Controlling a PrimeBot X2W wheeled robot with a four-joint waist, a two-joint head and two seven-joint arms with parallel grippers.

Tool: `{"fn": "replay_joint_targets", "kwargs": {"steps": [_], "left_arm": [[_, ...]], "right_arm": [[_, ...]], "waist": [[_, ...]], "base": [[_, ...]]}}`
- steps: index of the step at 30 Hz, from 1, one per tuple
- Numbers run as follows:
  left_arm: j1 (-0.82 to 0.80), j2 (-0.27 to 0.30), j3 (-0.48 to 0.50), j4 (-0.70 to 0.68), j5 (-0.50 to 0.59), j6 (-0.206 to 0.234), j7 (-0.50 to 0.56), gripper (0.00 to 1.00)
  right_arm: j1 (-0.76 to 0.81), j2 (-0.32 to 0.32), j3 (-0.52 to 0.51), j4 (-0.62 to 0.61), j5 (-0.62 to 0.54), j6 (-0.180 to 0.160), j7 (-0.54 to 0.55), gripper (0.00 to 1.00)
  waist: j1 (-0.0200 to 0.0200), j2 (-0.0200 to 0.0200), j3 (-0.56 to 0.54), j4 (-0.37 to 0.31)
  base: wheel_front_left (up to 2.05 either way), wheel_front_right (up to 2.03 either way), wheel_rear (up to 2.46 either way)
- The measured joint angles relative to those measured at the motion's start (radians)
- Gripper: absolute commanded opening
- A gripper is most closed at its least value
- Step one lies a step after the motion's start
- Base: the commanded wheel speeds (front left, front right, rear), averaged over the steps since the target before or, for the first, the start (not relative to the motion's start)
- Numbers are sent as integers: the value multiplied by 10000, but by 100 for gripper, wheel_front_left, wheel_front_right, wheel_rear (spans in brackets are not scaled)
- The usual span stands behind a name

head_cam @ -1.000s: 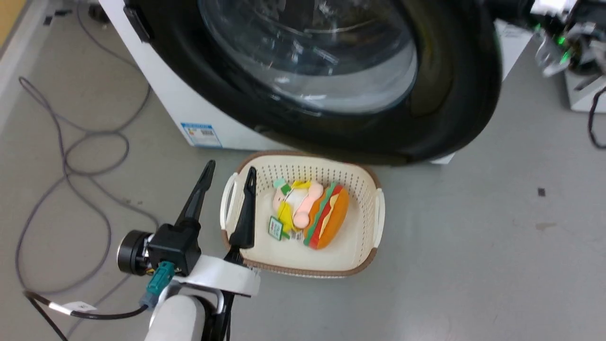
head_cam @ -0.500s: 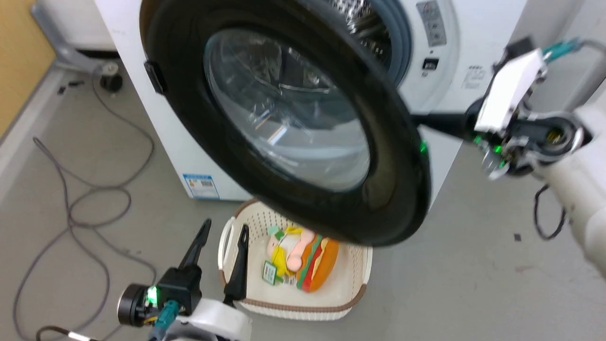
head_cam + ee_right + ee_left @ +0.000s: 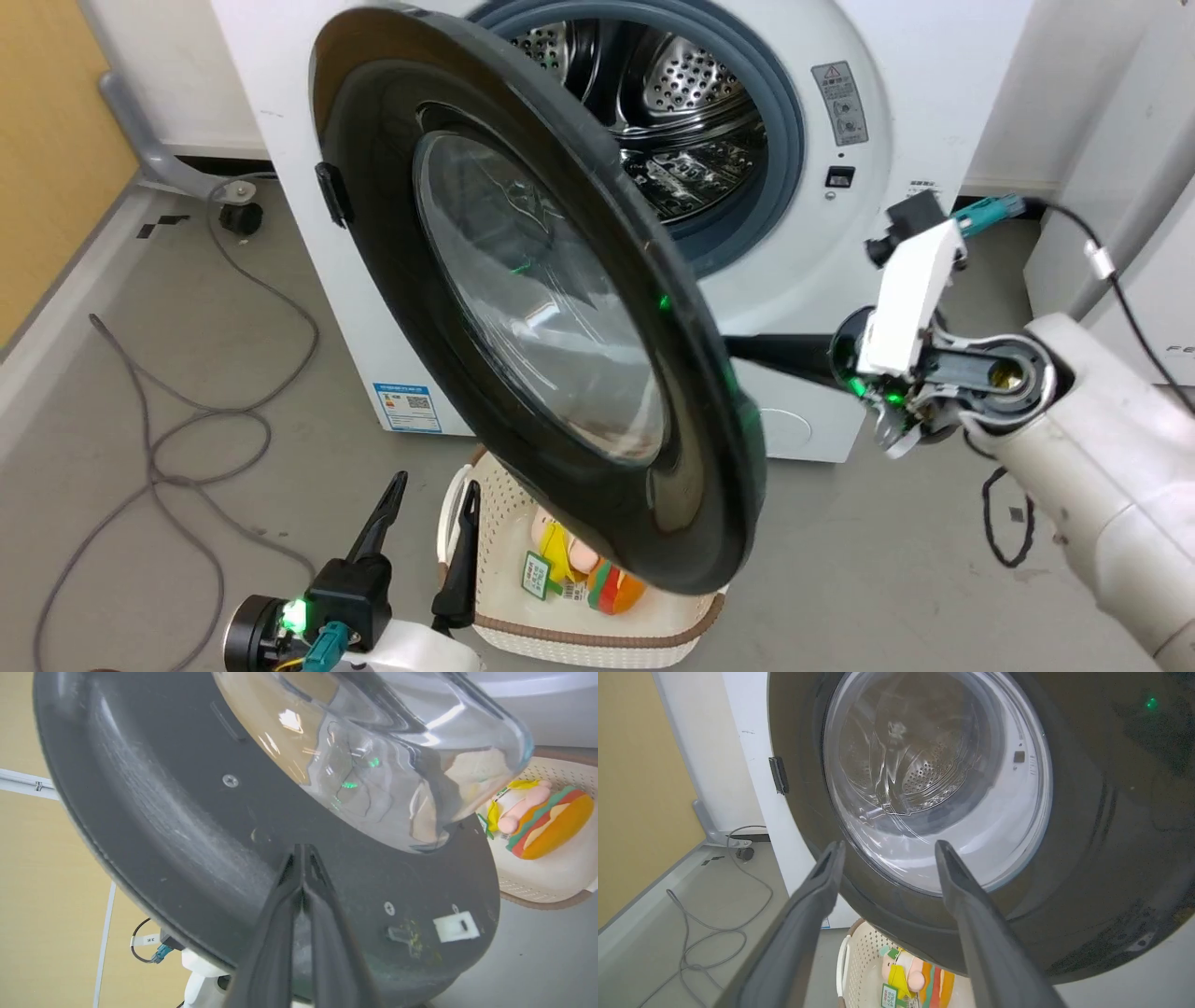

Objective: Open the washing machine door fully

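The washing machine [image 3: 934, 112] is a white front-loader whose steel drum [image 3: 672, 103] shows inside a grey rubber ring. Its round black washing machine door [image 3: 392, 233] with a bulging glass centre stands swung out, hinged on the left. My right gripper [image 3: 747, 347] reaches in behind the door from the right. In the right wrist view the right gripper [image 3: 302, 851] is shut, its tips against the door's [image 3: 163, 812] dull inner face below the glass bowl. My left gripper [image 3: 425, 485] stands open low in front of the door [image 3: 1087, 835], holding nothing, left gripper [image 3: 889, 845] apart from it.
A cream laundry basket [image 3: 681, 625] holding plush toys [image 3: 597, 579] sits on the floor under the door's lower edge. Grey cables [image 3: 187, 420] loop on the floor at left. A yellow wall [image 3: 47, 140] is at far left and white panels [image 3: 1120, 140] at right.
The head camera has tilted up, so the whole picture has shifted. The door has swung further out, uncovering more of the drum, with my right gripper following behind it. The left gripper stays open.
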Motion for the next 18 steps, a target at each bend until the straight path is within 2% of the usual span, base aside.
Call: {"fn": "replay_joint_targets", "kwargs": {"steps": [18], "left_arm": [[12,10,65,-10,100,-29,0,100]], "right_arm": [[873,359,568,-1929,660,0,-508,0]], "waist": [[0,0,1,44]], "base": [[0,0,0]]}}
